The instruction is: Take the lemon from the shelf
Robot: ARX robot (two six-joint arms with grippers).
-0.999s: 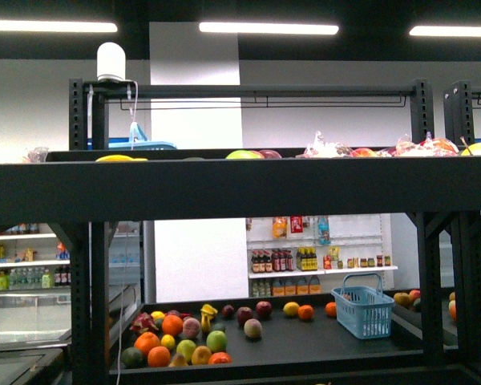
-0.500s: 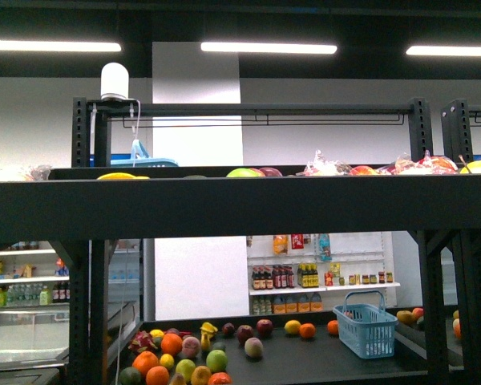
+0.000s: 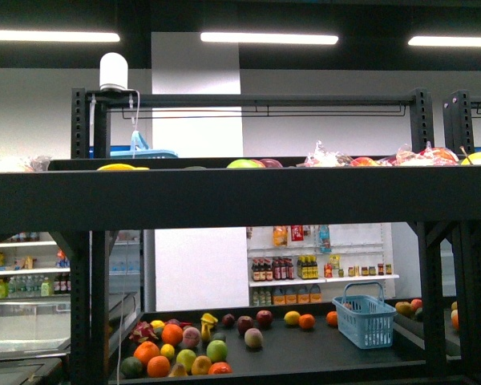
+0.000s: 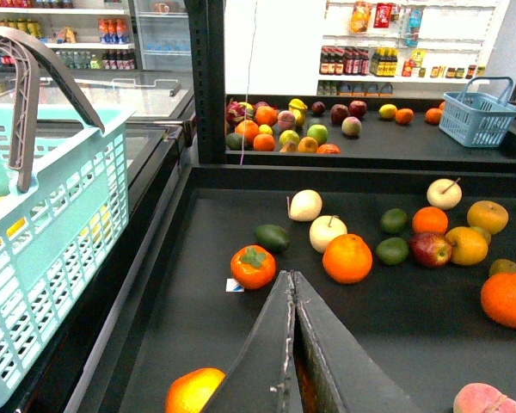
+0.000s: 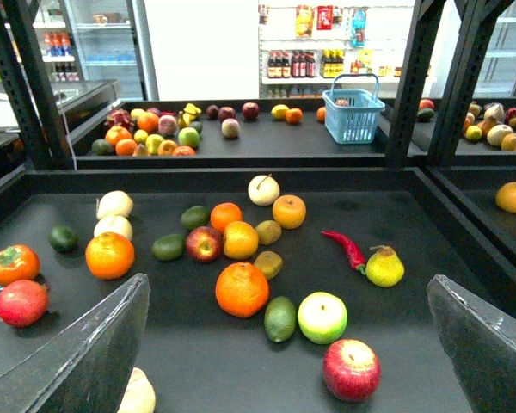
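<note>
Everything in the front view has shifted slightly. Left hand [image 4: 291,284] is closed and empty; right hand [image 5: 288,288] gapes wide, empty. The lemon [image 5: 279,111] seems to lie on the far shelf [image 5: 241,146] tray; nearby yellow-orange lookalikes invite a wrong grab.

The shelf [image 3: 240,196] presents a thick front beam across the front view. On its tray in the right wrist view, fruit crowds the middle: an orange [image 5: 242,288], a green apple [image 5: 322,317] and a red chilli [image 5: 345,248]; bare tray lies far right.
</note>
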